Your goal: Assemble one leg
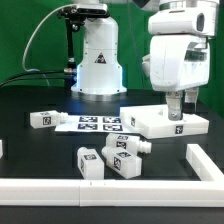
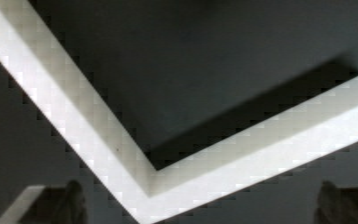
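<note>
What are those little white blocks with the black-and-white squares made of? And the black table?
The legs look like hard white plastic. Their faces are smooth and evenly coloured, their edges crisp, as moulded or printed parts have. The table is black and dull, with no glare on it. It could be a mat, cloth or painted board; I cannot tell which.

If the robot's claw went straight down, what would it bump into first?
Probably the white frame's corner or the table beside it: the open gripper points down there, and the wrist view shows a white corner below the fingers. How close it is, I cannot tell.
</note>
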Robot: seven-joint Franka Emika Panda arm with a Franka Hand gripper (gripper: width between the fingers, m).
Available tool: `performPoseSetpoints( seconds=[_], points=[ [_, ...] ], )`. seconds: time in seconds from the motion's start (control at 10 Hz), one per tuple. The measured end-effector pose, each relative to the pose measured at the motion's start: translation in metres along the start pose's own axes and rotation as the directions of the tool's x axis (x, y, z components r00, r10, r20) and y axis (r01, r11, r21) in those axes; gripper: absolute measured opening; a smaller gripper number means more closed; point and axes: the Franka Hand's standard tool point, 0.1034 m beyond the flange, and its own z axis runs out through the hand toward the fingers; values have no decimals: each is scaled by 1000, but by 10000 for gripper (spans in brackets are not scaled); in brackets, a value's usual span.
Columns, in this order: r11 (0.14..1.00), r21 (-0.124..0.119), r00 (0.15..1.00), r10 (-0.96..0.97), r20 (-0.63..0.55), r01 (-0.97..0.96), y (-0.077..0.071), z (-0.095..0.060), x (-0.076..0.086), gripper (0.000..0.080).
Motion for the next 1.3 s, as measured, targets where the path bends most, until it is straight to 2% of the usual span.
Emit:
performPoseSetpoints(
  seconds=[0.4,0.5,0.7,0.8,0.9,1.0,1.1,1.3],
  points=[
    [1000,1,1000,1,0,-1,0,0,0,650],
    [1000,3,1000,19,-1,-19,4,0,-5,650],
    [992,-56,993,114,-11,-114,36,-2,-42,650],
    [994,-55,996,90,13,-89,49,2,-66,650],
    [995,-43,995,91,39,-90,67,6,-90,650],
    [995,-33,994,95,46,-93,70,8,-91,650],
    [996,-33,995,88,41,-87,68,8,-86,650],
    [996,-33,995,88,42,-86,67,8,-86,650]
  ],
)
